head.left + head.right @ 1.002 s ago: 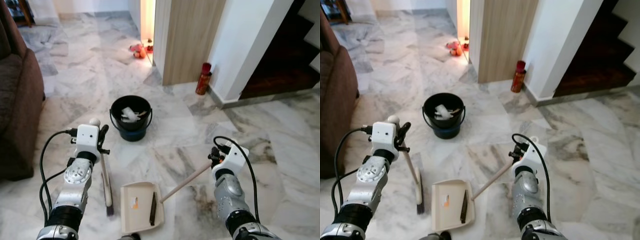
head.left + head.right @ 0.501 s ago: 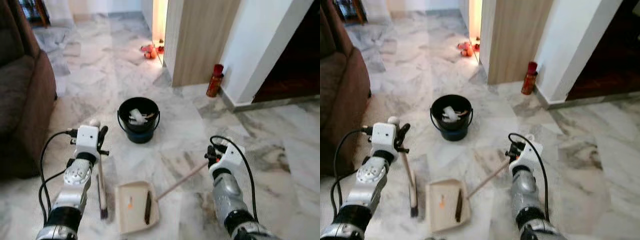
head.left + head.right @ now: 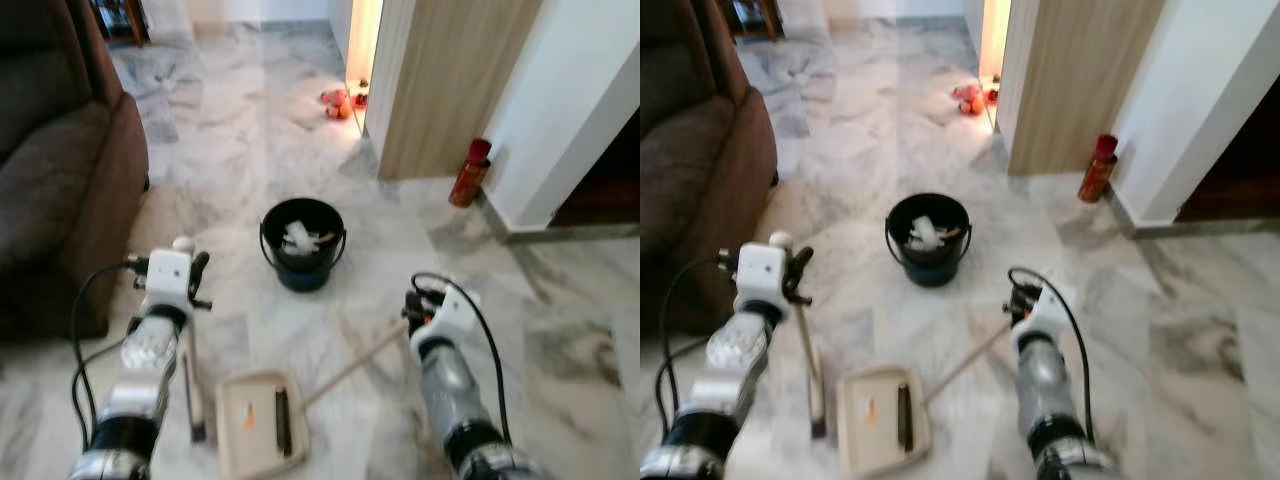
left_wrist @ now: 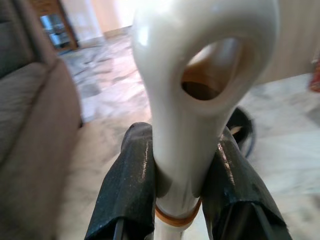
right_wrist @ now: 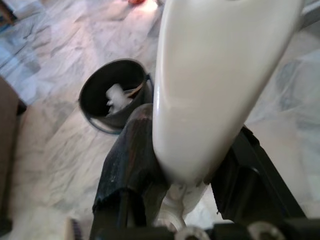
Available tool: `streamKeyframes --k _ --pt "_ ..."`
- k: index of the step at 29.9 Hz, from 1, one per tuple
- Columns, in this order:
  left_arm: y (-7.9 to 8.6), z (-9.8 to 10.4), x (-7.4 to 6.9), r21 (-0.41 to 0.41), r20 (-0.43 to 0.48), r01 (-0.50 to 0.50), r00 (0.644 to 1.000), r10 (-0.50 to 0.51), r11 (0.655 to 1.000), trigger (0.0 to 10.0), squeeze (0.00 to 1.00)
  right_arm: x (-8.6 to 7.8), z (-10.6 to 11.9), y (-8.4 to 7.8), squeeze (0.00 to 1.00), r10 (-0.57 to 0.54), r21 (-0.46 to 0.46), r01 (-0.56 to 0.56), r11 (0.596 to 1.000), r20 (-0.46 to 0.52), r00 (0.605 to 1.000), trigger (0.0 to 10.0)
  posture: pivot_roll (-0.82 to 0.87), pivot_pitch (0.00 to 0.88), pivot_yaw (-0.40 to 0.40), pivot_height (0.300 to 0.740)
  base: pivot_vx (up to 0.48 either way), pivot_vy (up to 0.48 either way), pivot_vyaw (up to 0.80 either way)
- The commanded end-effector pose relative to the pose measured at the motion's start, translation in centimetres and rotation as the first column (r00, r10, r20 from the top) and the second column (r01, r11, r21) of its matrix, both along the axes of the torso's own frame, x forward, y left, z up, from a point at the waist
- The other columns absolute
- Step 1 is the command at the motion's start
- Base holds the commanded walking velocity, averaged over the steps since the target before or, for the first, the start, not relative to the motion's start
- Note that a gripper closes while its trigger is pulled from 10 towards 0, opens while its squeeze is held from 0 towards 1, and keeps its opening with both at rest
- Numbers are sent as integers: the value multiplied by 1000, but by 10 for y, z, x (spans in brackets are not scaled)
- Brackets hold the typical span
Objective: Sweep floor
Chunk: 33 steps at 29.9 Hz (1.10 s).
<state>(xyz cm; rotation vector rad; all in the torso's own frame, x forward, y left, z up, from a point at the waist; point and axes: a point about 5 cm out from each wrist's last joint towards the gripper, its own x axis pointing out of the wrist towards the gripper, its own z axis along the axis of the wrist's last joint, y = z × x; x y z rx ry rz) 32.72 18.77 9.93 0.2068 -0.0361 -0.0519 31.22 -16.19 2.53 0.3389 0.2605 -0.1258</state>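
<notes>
Marble floor, grey-veined, carries all the objects we describe. Our left gripper is clamped on the white handle of the broom, its two black fingers pressed against either side of the handle just below its looped end. From this gripper the broom runs down to the floor, where its dark head lies just beside the cream dustpan. Our right gripper is likewise closed on the white grip of the dustpan's long handle, which slants down and across from it toward the left gripper's side. A dark strip and a small orange scrap lie on the pan. Ahead of both grippers, roughly between them, stands a black bucket holding pale crumpled scraps. Beyond the left gripper sits a brown sofa; beyond the right one, a red canister stands at the foot of a wood-panelled wall.
</notes>
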Motion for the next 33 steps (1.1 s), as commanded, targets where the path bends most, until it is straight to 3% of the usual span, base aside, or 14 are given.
streamKeyframes --k 1,33 --pt "3 12 4 9 52 3 999 -4 1000 10000 0 7 10 0 0 0 -11 0 1000 40 999 10000 -43 63 -59 740 304 0 0" --pt "2 11 3 9 51 1 999 -1 1000 10000 0 8 11 0 0 1 -10 -1 1000 33 999 10000 -44 54 -67 740 314 0 0"
